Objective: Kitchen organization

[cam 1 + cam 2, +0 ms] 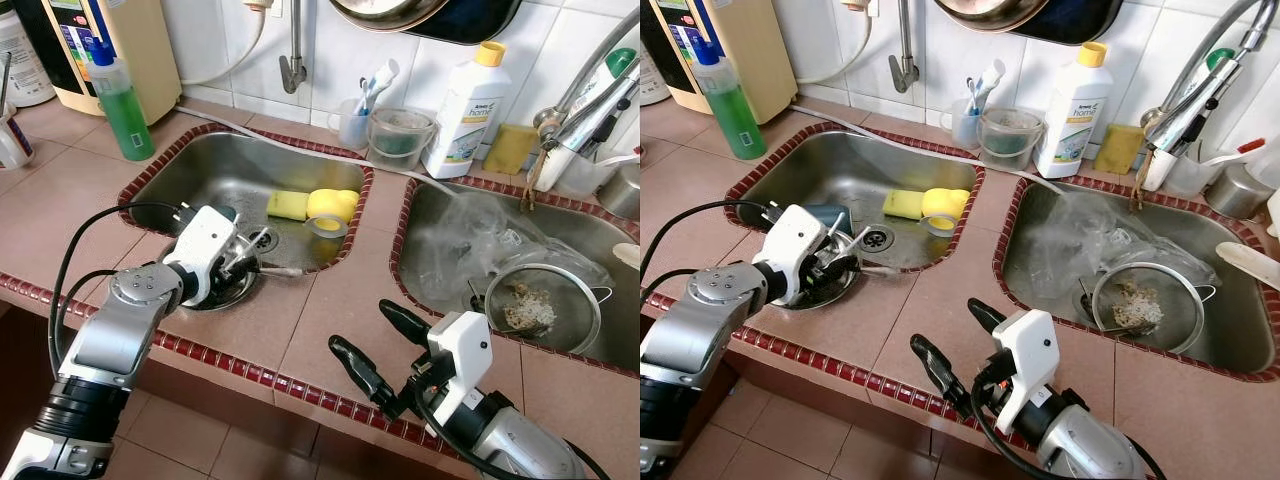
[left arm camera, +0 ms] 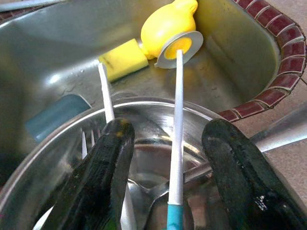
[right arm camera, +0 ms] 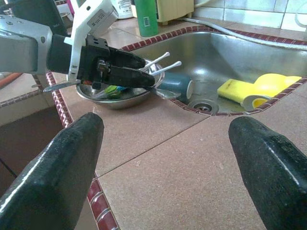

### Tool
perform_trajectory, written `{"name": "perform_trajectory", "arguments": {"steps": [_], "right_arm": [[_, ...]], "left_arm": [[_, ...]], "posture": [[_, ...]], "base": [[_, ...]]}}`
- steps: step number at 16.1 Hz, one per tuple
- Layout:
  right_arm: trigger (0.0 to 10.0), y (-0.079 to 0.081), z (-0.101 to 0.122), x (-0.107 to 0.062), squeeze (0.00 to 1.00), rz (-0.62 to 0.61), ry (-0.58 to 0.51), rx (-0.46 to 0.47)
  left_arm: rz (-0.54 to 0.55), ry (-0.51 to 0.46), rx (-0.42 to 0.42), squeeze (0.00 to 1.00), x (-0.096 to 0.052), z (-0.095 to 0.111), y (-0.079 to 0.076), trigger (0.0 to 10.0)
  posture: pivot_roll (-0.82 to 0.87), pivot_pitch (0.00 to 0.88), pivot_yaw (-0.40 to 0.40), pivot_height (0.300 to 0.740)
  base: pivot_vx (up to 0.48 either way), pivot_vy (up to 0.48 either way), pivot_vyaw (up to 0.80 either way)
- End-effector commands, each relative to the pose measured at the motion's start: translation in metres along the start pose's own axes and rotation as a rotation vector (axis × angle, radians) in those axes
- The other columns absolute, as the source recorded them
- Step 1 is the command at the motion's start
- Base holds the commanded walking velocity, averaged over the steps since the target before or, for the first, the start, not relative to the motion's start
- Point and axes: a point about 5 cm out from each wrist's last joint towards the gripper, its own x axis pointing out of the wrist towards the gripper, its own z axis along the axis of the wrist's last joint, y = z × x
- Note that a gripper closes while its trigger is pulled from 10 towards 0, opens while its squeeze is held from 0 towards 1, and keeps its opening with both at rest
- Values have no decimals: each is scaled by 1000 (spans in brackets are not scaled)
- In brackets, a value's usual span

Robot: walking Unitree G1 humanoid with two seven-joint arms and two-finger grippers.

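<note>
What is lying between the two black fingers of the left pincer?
In the left wrist view, a thin white stick with a teal end runs between the left pincer's open fingers, over the steel bowl holding cutlery.

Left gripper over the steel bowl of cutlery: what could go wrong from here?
The bowl sits half on the counter, half over the sink rim; a push from the left gripper could tip it in. Its open fingers straddle a white-handled utensil among loose cutlery, so a grasp may catch several pieces or slip.

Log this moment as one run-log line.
left gripper: open, over steel bowl of utensils at left sink's edge | right gripper: open, above counter | sponge: in sink
</note>
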Motion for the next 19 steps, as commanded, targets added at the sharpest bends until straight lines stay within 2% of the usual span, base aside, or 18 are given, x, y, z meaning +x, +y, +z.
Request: {"name": "perform_trajectory", "arguments": {"steps": [1, 15, 18, 19], "right_arm": [[10000, 2, 2, -1, 0, 9, 1, -11], [10000, 2, 2, -2, 0, 18, 7, -18], [10000, 2, 2, -2, 0, 19, 9, -17], [10000, 2, 2, -2, 0, 20, 11, -17]], "left_arm": [[-36, 45, -19, 0, 1, -9, -6, 10000], [-5, 49, -63, 0, 3, -9, -4, 10000], [24, 43, -85, 0, 3, -8, 1, 10000], [25, 32, -119, 0, 3, -6, 2, 10000]], "posture": [[-143, 102, -22, 740], [-141, 96, -29, 740], [-144, 96, -28, 740], [-144, 98, -29, 740]], "base": [[0, 0, 0], [0, 0, 0], [0, 0, 0], [0, 0, 0]]}}
